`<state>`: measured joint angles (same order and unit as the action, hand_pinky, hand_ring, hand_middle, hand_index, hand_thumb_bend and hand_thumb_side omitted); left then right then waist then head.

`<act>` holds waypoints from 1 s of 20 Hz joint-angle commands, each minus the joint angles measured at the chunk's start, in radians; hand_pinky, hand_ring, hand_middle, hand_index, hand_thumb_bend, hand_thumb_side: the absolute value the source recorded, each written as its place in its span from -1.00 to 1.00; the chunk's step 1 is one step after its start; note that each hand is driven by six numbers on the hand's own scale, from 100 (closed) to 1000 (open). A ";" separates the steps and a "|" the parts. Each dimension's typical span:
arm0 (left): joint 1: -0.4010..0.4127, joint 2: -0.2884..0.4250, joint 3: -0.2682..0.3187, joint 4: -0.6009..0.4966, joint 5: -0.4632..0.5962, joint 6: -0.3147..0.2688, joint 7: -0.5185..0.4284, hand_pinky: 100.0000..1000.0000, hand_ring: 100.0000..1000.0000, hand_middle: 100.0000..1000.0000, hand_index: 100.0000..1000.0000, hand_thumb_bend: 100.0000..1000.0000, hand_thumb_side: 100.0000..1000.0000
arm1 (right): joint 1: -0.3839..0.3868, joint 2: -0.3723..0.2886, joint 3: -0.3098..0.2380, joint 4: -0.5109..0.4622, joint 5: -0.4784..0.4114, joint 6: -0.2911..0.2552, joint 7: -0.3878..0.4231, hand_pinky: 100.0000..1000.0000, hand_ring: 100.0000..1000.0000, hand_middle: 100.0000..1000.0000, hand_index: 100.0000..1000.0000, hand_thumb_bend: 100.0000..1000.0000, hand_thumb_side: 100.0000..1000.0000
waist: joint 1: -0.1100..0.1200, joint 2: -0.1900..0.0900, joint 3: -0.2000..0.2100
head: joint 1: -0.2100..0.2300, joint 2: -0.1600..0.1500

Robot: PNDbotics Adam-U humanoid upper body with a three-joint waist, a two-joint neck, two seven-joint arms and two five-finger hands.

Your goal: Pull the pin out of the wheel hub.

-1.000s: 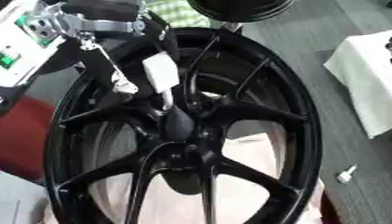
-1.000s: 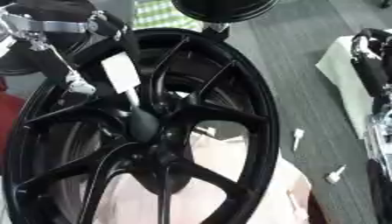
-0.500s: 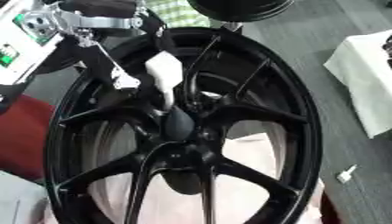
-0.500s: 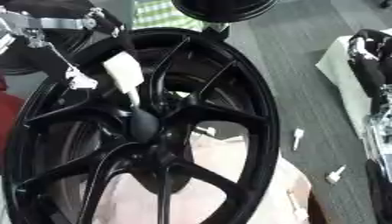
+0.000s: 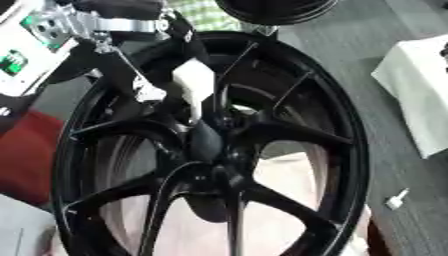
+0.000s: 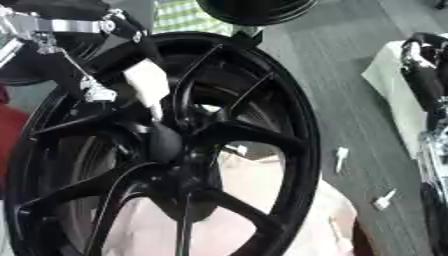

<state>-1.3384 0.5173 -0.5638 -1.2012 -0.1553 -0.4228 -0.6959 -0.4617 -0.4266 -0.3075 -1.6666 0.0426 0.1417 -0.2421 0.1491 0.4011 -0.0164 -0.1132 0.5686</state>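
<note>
Since a second ago the white pin at the left hand's fingers has turned a little, and its tip still sits just above the hub.

Left eye view: the black wheel lies flat and fills most of the picture, spokes fanning out from the dark, rounded hub at the centre. The left hand comes in from 10 o'clock, black with silver links, the white pin at its fingers, stem pointing toward the hub. Whether the fingers touch or pinch the pin I cannot tell; they show above the wheel. The pin itself shows plainly against the black hub, so I judge only that it sits in or at the hub centre. A small white piece lies on the grey floor at 4 o'clock.

Right eye view: same wheel, hub left of centre, the pin's stem ending just at its upper edge. Two small white pieces lie on the floor at 3 to 4 o'clock. Part of the right arm shows at the 2 o'clock edge; its hand is partly seen.

The step in hand looks like the reach to the pin. Next, the fingers need to close on it and draw straight out along the hub's axis.
</note>
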 commanded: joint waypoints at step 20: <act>-0.032 -0.013 0.044 0.008 0.093 -0.116 -0.211 0.17 -0.16 -0.74 -0.26 -1.00 -0.69 | -0.011 -0.021 0.006 -0.021 0.004 0.010 -0.004 0.75 0.71 0.08 0.51 -1.00 0.00 | 0.006 -0.012 -0.001 | 0.011 -0.007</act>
<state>-1.3438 0.4840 -0.5459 -1.1771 -0.0853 -0.3813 -0.7373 -0.4649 -0.4266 -0.3012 -1.6666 0.0426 0.1485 -0.2448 0.1491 0.4011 -0.0183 -0.1037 0.5688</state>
